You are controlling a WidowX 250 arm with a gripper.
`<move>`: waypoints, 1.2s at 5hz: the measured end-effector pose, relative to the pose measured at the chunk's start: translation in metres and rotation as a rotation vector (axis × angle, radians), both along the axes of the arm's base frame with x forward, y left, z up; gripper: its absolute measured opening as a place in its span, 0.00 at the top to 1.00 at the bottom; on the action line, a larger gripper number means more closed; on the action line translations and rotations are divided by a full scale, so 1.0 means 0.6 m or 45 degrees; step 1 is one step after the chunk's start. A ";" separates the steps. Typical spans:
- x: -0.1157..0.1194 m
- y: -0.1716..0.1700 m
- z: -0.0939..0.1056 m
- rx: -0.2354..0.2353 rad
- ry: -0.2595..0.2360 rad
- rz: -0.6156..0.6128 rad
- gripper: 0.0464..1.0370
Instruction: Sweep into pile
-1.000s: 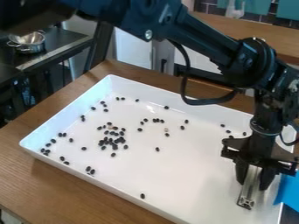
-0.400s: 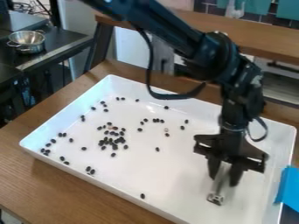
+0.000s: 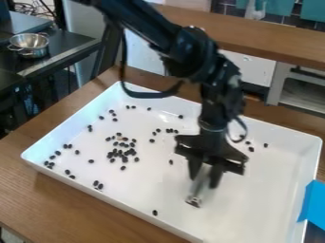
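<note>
On the bench (image 3: 63, 204), one bean (image 3: 155, 212) lies near in the tray (image 3: 266, 194), then the hand (image 3: 205, 178) hangs clamped on a metal bar (image 3: 197, 190), with loosely clustered beans (image 3: 115, 154) left and a few far right.

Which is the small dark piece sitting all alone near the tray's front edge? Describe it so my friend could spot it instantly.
On the wooden table sits a big white tray, with the robot's tool gripping a silver bar over it. Look below and left of the bar, beside the tray's near wall, for one black oval piece. Unlike the clustered ones farther back, it has no close neighbour.
</note>
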State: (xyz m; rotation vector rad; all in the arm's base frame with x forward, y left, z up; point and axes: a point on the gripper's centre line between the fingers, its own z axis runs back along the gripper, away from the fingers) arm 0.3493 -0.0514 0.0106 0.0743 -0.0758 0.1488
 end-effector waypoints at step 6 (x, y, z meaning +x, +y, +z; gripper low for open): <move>-0.088 0.292 0.017 0.427 0.028 -0.002 0.66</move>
